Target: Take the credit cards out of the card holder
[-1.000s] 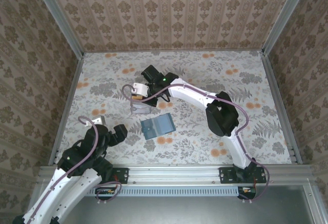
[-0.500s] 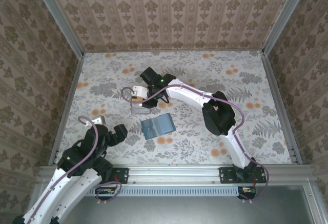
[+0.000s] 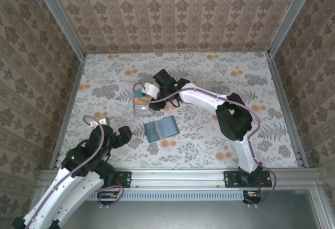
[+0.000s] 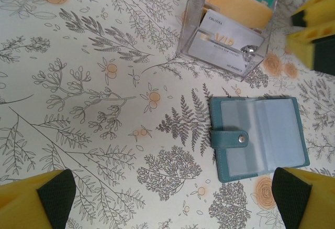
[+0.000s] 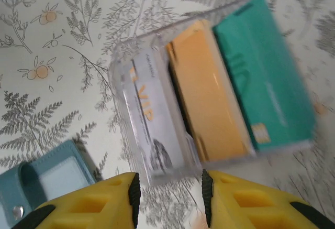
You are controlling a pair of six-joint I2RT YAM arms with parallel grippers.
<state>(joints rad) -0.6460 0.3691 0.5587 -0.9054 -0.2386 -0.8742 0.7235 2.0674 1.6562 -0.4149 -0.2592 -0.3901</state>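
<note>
Nearest me, left hand (image 4: 172, 195) hangs over the flowered surface (image 3: 261, 82), fingers spread wide, nothing between them.

Just beyond it lies the card holder (image 4: 259, 137), flat and open, snap tab folded across the left half. Both clear pockets look empty to me, though I can't rule out a card tucked behind.

Next out, the clear tray (image 4: 189, 24), just beside the holder. The credit cards sit in it: teal card (image 5: 261, 77), orange card (image 5: 209, 93) and a pale VIP card (image 5: 152, 119), leaning side by side.

Right hand (image 5: 170, 187) hovers over the tray's near edge, fingers parted, gripping nothing.

My read: drop-off end of the job, extraction likely done. Next: lift the right hand straight up, clear of the tray wall, then check the pockets.

In the way: the tray rim and the tab. Patterned walls behind, well clear.
</note>
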